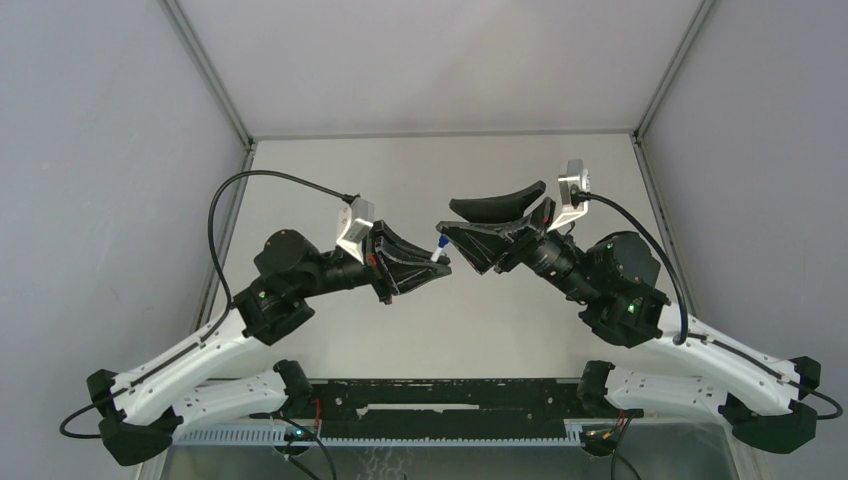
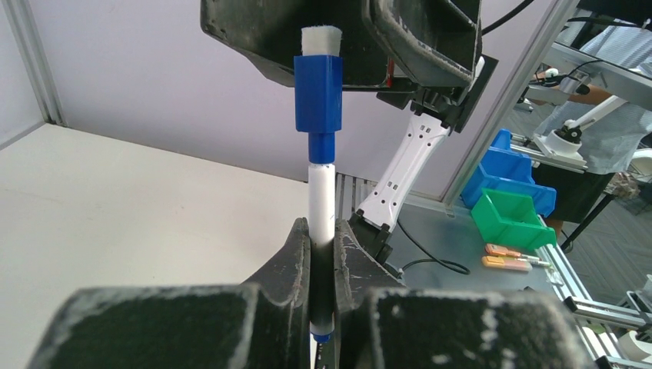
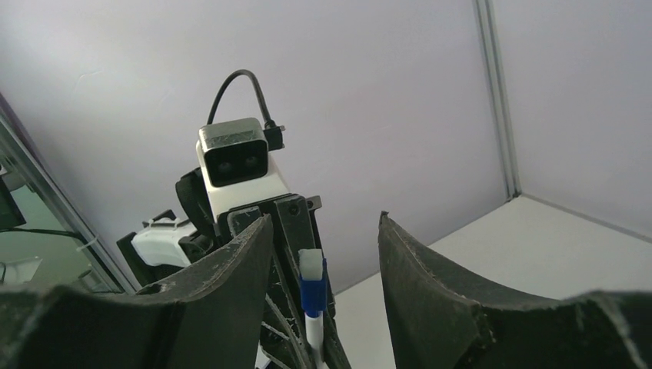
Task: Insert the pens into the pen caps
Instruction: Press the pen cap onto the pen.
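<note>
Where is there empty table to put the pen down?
The middle is crowded: the left gripper holds the pen at the open right gripper. Bare table lies beyond them up to the back wall, and nearer, down to the black rail.

No writing, brand or number is readable anywhere. The thin white plastic pen (image 2: 321,204) and its dark blue cap (image 2: 317,92) look plain.
</note>
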